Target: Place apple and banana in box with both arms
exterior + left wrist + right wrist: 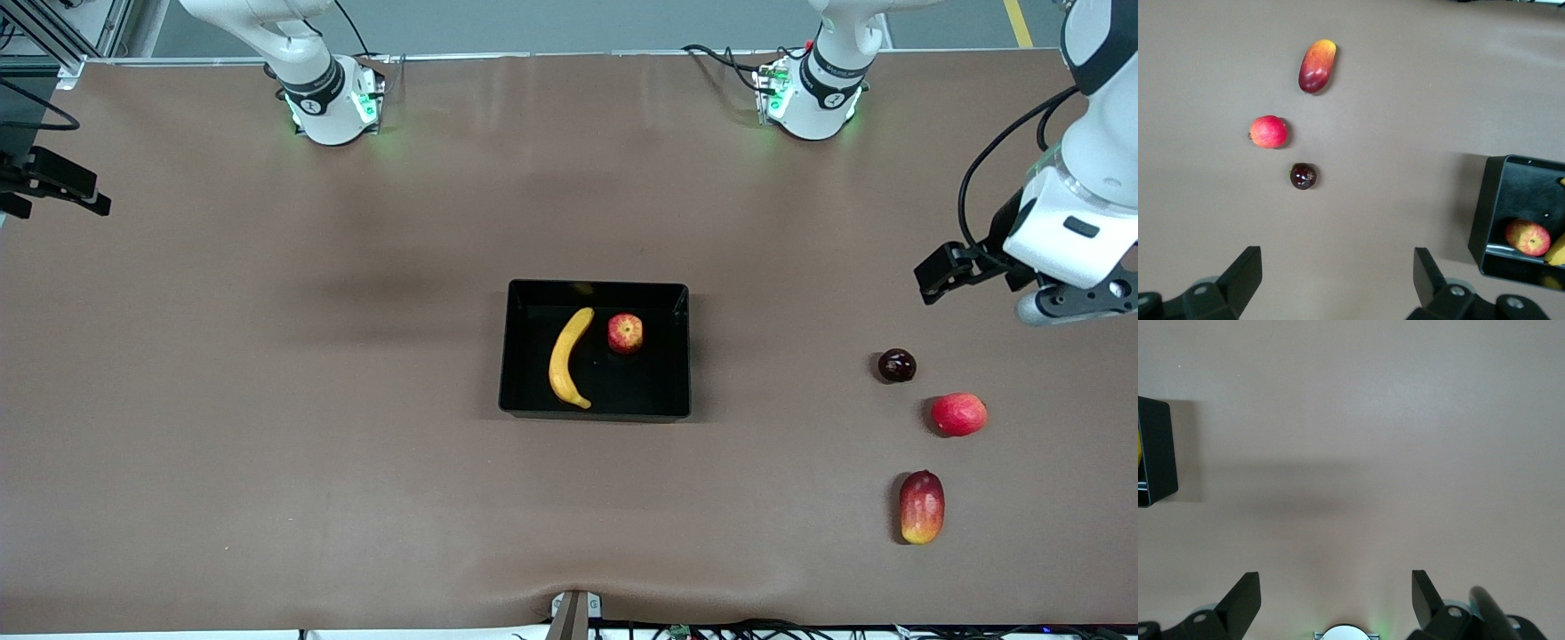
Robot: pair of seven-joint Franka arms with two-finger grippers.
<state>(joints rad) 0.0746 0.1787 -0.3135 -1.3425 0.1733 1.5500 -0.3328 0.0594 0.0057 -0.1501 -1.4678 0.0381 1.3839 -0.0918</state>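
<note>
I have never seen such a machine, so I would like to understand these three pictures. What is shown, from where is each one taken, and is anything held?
These are two white robot arms at a brown table. The large picture looks down from a high camera facing them. The two small pictures come from cameras on the arms' wrists, so each shows its own claw's two black fingers.

In the middle stands a black box with the banana and the apple lying in it, side by side. Toward the left arm's end lie a dark maroon fruit, a red-pink fruit and a mango.

The left claw and right claw are both open, over bare table. Nothing is held.
</note>
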